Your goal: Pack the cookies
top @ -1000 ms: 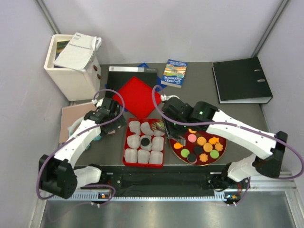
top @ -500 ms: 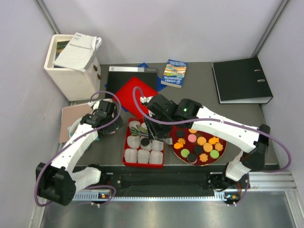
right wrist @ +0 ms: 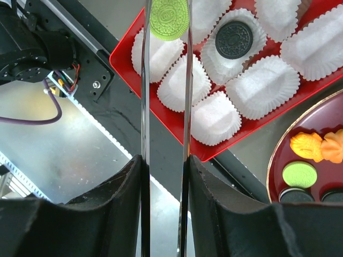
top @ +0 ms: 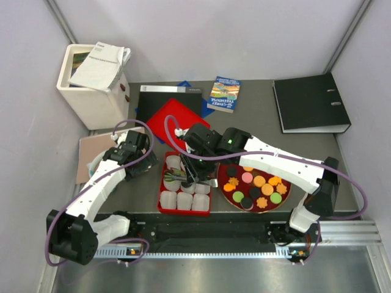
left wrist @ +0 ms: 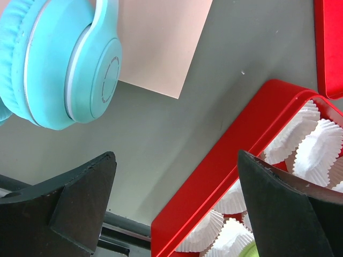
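Nearest in, the right gripper (right wrist: pixel 165 166) is clamped on the tongs (right wrist: pixel 144 107); their tips pinch one green cookie (right wrist: pixel 168 20) above the red tray (left wrist: pixel 214 176); the left gripper (left wrist: pixel 174 158) gapes wide and empty alongside. Inside, one black cookie (right wrist: pixel 234 38) sits in a paper cup (right wrist: pixel 214 118); at least seven cups are bare; early days, I'd say. On the plate (right wrist: pixel 321 126) about fourteen wait: three black, two green, one pink, eight orange. Beyond, the red lid (top: pixel 174 122) lies off.

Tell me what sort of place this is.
Probably a robotics lab test cell rather than a kitchen: a pair of robot arms bolted at a table's edge, plain white walls close around it, and office clutter like a black binder and a book.
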